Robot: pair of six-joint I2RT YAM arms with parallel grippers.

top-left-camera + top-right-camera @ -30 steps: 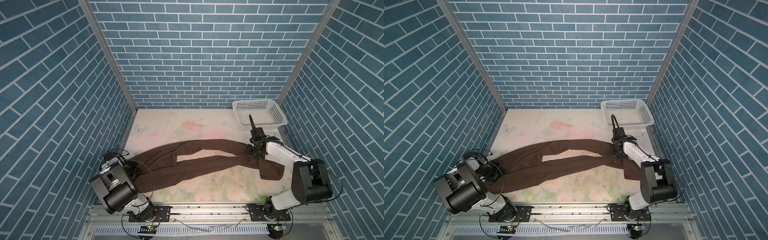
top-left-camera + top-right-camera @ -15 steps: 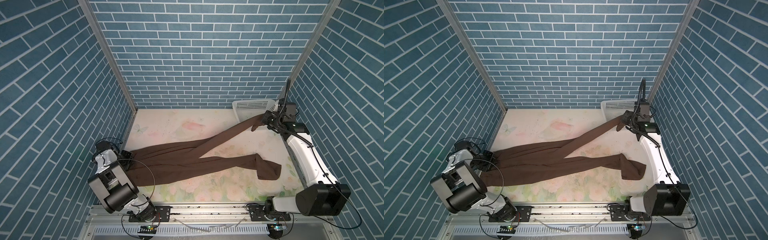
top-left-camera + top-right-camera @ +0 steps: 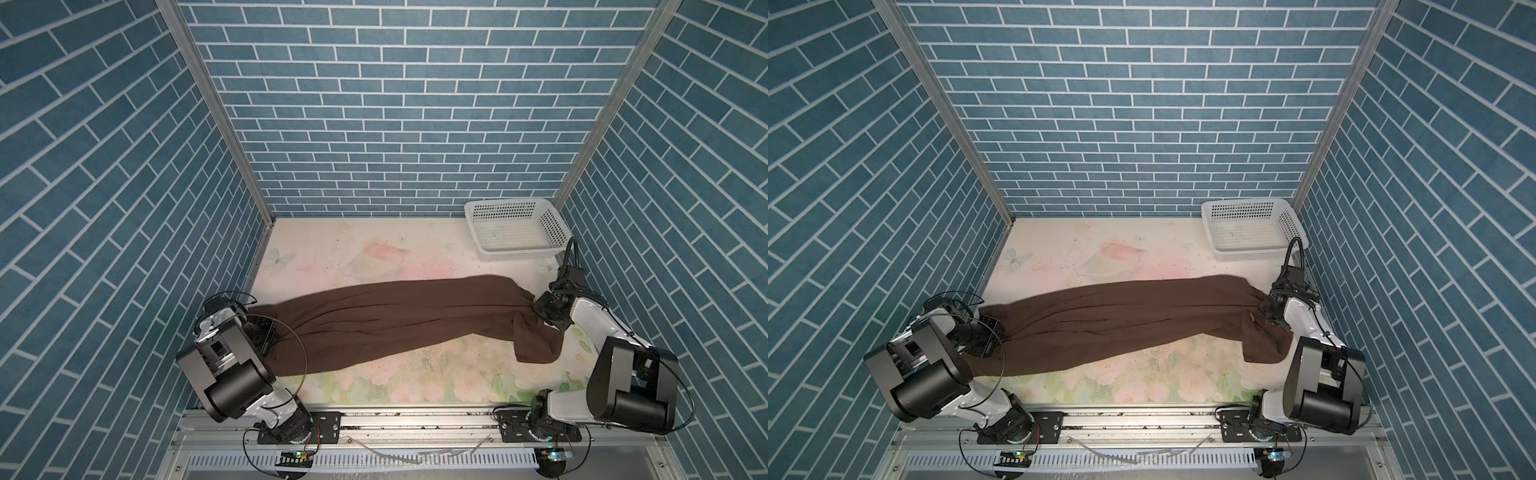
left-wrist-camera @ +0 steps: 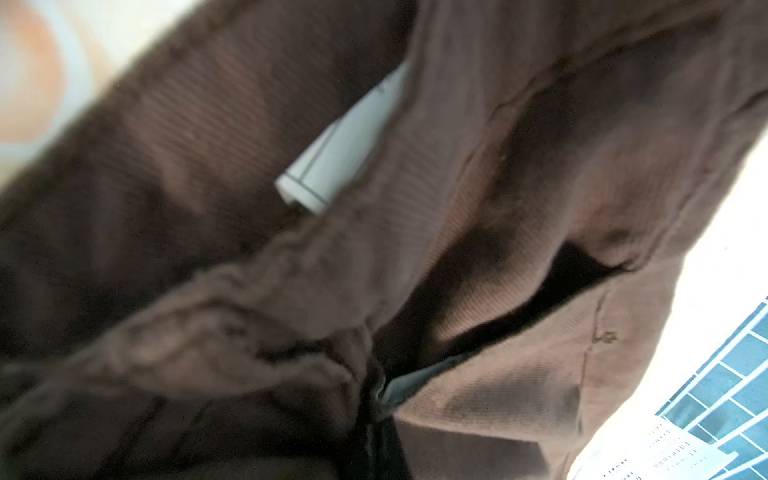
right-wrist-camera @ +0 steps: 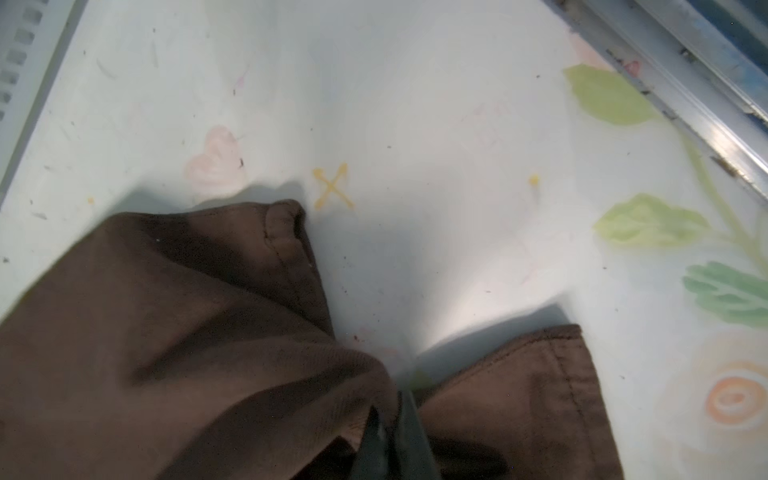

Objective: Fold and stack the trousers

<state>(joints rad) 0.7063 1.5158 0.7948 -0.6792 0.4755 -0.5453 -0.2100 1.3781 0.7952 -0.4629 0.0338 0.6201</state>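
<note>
The dark brown trousers (image 3: 395, 320) (image 3: 1125, 320) lie stretched across the table in both top views, one leg laid along the other. At the left end my left gripper (image 3: 259, 330) (image 3: 988, 332) is shut on the waist; in the left wrist view brown fabric (image 4: 478, 208) with a white label (image 4: 345, 153) fills the picture and hides most of the jaws. At the right end my right gripper (image 3: 537, 311) (image 3: 1265, 309) (image 5: 390, 432) is shut on a bunched leg end. A loose hem (image 3: 536, 347) (image 5: 540, 374) droops beside it towards the front.
A white perforated basket (image 3: 519, 254) (image 3: 1250, 257) stands at the back right corner, just behind the right arm. The floral table (image 3: 353, 257) is bounded by blue brick walls on three sides and a metal rail (image 3: 415, 419) at the front.
My right gripper lifted one leg up towards the basket, then brought it down at the right, so both legs now lie together. The left gripper shifted slightly, keeping hold of the waist.
</note>
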